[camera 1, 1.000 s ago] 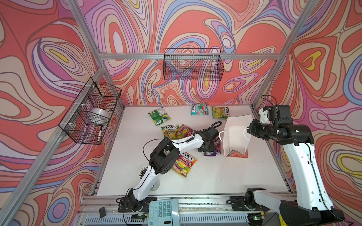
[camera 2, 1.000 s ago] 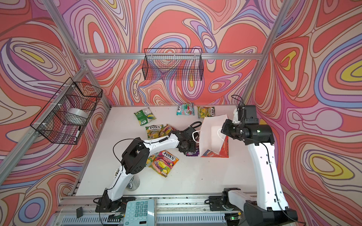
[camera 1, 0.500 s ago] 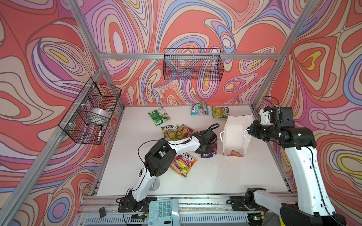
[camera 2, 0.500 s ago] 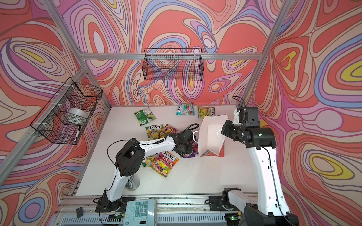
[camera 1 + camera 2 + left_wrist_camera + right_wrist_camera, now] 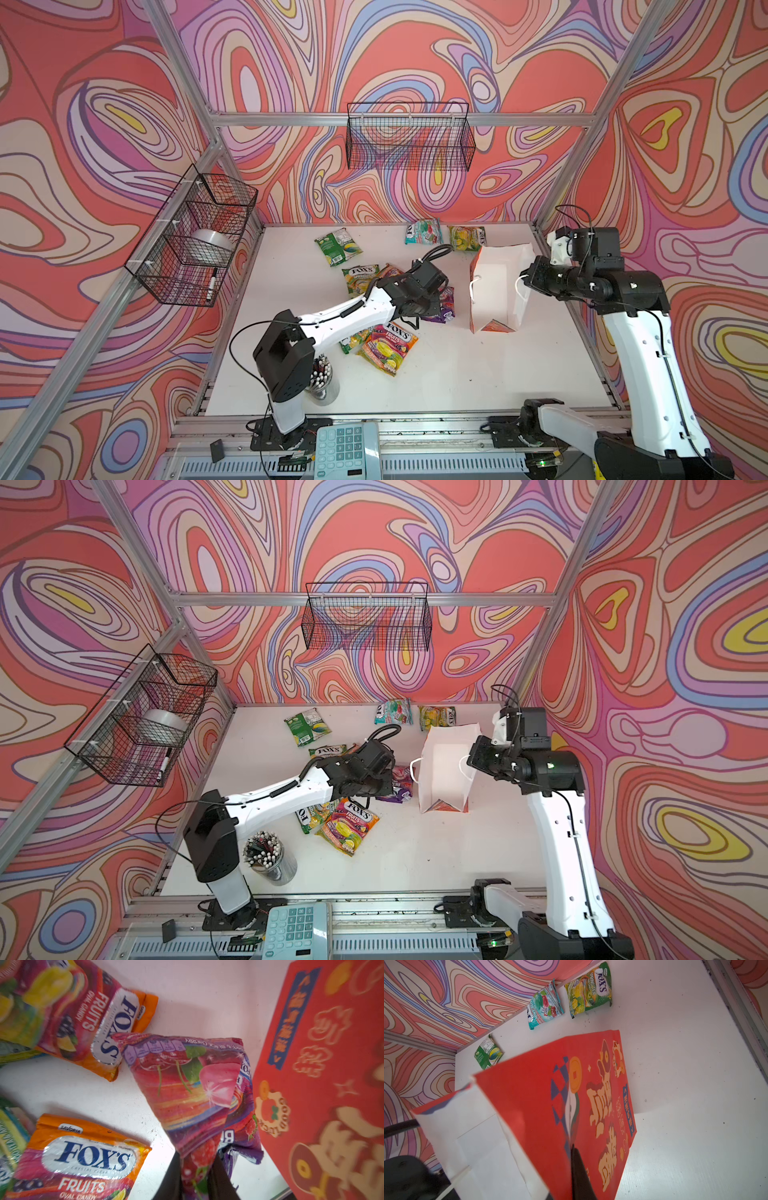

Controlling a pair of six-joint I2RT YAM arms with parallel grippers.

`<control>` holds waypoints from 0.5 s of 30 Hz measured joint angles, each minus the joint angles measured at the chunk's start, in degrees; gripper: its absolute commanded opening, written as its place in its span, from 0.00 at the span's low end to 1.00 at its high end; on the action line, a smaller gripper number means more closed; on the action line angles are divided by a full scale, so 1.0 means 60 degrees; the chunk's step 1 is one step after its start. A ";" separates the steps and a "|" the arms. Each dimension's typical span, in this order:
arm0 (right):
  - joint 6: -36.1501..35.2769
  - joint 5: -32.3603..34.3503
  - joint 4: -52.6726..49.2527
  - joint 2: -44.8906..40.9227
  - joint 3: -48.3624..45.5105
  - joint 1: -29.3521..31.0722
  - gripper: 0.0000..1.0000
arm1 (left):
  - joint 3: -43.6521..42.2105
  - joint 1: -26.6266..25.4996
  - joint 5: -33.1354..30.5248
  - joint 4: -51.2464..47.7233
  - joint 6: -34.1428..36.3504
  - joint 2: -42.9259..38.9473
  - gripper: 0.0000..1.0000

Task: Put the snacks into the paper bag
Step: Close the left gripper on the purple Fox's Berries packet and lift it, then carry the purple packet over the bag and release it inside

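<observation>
So, left gripper [image 5: 194, 1176] clamps the purple pouch [image 5: 445, 308]; paper bag [image 5: 494, 286] at its 3 o'clock, rim pinched by right gripper [image 5: 572, 1152].

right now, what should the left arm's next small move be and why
Probably lift the purple pouch toward the paper bag: the left end effector is shut on its edge, and the right end effector holds the bag's wall, mouth open.
</observation>
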 measured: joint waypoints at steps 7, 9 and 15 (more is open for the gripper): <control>0.0044 -0.0266 -0.0055 0.0419 -0.0040 0.0000 0.00 | -0.0091 0.0000 -0.1326 -0.1133 0.0076 -0.1902 0.20; 0.0109 -0.0372 -0.0117 0.0605 -0.0018 0.0000 0.00 | -0.0127 0.0000 -0.1683 -0.1468 0.0200 -0.2455 0.20; 0.0455 -0.0947 -0.0393 0.1147 0.0087 0.0004 0.00 | 0.0186 0.0000 -0.2306 -0.2109 0.1071 -0.4160 0.20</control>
